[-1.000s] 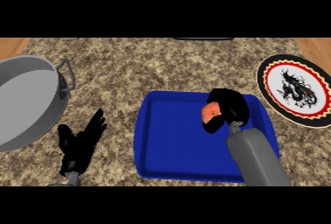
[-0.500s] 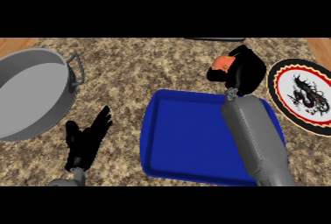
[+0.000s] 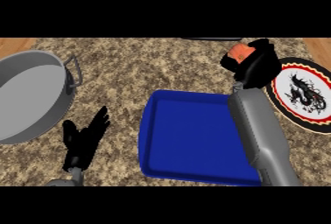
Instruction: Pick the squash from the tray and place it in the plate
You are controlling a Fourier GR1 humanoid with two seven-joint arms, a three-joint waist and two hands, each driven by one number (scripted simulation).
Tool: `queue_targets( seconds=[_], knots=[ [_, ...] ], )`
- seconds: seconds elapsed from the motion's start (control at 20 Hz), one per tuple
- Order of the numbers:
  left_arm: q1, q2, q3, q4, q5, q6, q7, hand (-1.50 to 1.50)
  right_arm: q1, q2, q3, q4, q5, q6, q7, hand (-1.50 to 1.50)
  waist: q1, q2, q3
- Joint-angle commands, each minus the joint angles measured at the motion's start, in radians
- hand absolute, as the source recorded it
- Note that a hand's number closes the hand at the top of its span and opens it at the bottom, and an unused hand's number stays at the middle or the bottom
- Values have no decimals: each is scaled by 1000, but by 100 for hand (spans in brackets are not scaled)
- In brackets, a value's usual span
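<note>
My right hand (image 3: 256, 63) is raised over the counter beyond the blue tray's (image 3: 187, 140) far right corner, curled round the orange squash (image 3: 241, 52). Only the squash's top left part shows past the fingers. The plate (image 3: 302, 94), white with a red and black rim and a black dragon figure, lies just right of that hand, partly hidden by it. Nothing lies in the tray. My left hand (image 3: 82, 139) rests open at the lower left, fingers up.
A large grey pot (image 3: 29, 98) with a side handle stands at the left, just beyond my left hand. A speckled stone counter (image 3: 149, 65) runs between the pot and the tray. Wooden surface shows at both upper corners.
My right hand has lifted the squash out of the tray and carried it away and to the right, close to the plate's left rim. The left hand has hardly moved.
</note>
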Motion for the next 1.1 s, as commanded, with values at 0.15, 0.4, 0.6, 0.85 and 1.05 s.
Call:
queue_targets(
  seconds=[0.15, 0.4, 0.6, 0.85, 1.05],
  knots=[
    [29, 8, -5, -61, 2, -3, 29, 0, 11, -44, -142, 74, 69, -265, 105, 150, -17, -7, 1],
    [26, -12, -1, -50, -15, 33, 33, 0, 47, -126, -211, 137, 124, -357, 83, 150, -27, -8, 0],
    [53, -52, -39, -48, -36, 45, 8, 0, 65, -226, -265, 247, 3, -452, -18, 150, -21, -6, 2],
    [2, -14, 12, -6, -9, 5, -2, 0, 42, -353, -279, 389, -230, -513, -204, 150, -17, -3, 2],
    [-11, -20, 21, 35, -19, 6, -44, 0, 74, -409, -258, 444, -427, -547, -373, 150, -17, -3, 3]
  ],
)
